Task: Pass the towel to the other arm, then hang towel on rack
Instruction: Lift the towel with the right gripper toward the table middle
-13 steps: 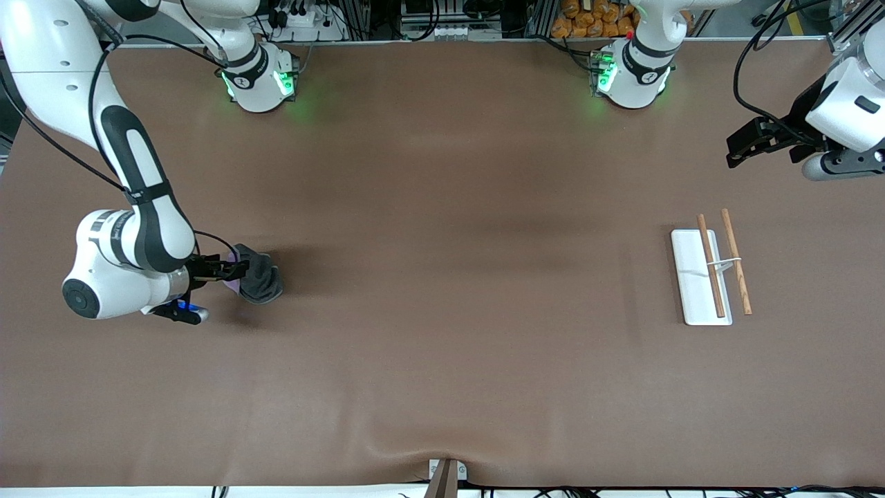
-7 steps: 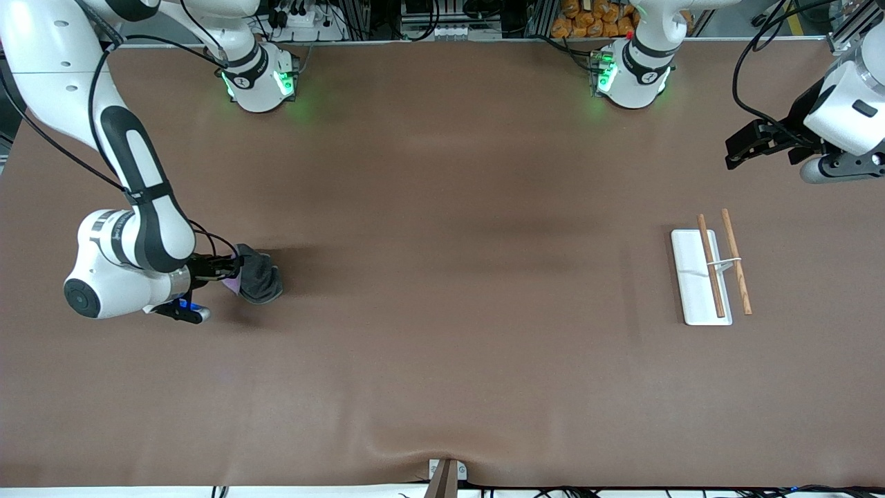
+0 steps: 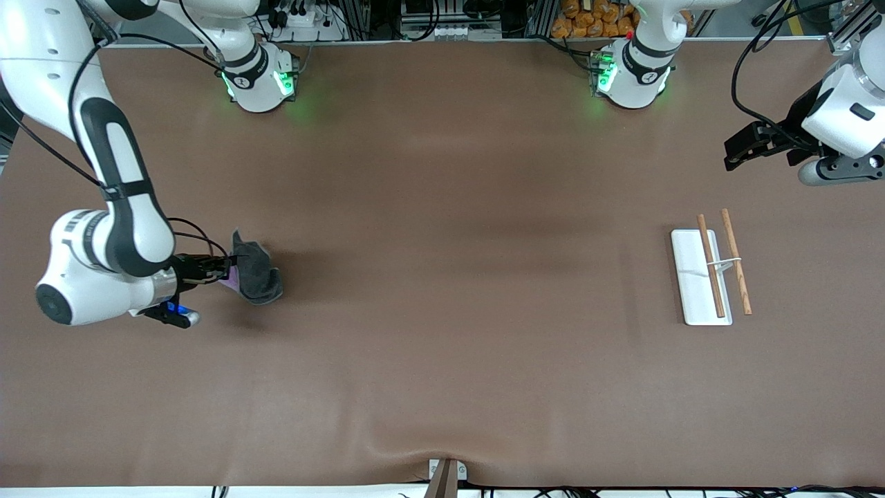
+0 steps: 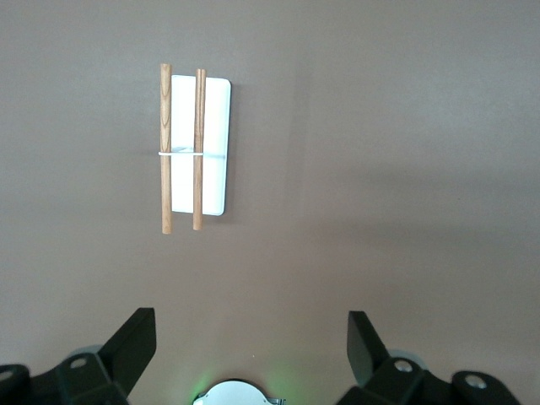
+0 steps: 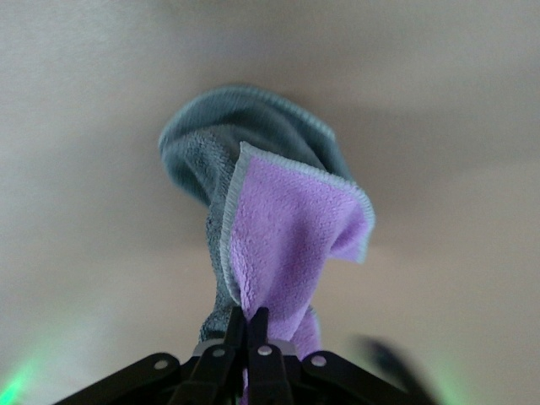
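Right gripper [image 3: 225,266]: clamped tight on one edge of the towel [image 3: 254,275], toward the right arm's end of the table.
Towel's lilac face [image 5: 291,245]: mostly hidden from the front, plain in the right wrist view.
Left gripper [image 3: 734,152]: jaws spread wide, empty, waiting over the table near the rack [image 3: 711,273].
Rack's wire: thin, faint.

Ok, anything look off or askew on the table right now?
Nothing stands out. The right gripper has its jaws shut on a corner of the towel. The rack sits flat with both rods parallel. The left gripper waits open above it.
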Robot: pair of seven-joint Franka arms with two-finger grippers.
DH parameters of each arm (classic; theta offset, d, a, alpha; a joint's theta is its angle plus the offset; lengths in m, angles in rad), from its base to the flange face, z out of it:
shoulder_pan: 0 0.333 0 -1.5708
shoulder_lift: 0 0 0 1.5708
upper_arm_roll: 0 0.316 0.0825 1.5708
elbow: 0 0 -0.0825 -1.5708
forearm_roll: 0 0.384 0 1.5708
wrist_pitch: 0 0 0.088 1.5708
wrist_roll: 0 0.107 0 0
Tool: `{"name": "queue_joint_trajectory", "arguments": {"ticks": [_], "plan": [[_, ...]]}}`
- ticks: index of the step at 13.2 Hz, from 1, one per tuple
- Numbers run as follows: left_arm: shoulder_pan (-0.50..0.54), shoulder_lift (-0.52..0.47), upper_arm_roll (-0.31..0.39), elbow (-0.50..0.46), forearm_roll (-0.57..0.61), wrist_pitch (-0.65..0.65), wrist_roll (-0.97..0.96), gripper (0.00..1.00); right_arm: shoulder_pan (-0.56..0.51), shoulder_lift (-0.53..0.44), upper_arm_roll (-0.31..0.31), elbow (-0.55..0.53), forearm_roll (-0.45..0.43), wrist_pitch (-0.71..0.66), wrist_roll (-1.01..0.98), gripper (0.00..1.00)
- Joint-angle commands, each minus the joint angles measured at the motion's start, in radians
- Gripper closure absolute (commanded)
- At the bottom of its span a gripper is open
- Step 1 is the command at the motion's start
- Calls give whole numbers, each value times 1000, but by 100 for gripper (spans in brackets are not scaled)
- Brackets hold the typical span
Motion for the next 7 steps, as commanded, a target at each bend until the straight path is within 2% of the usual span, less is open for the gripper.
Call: {"name": "queue_joint_trajectory", "arguments": {"ticks": [1,4,7], "plan": [[2,4,-4,10,18,-6,19,0,8,-15,13,80,26,-116,111,100],[-1,4,-4,10,18,-5,19,0,42,-32,30,145,121,-224,275,100],[-7,10,-4,8,18,-5,15,0,117,-119,30,151,142,-255,369,100]]}}
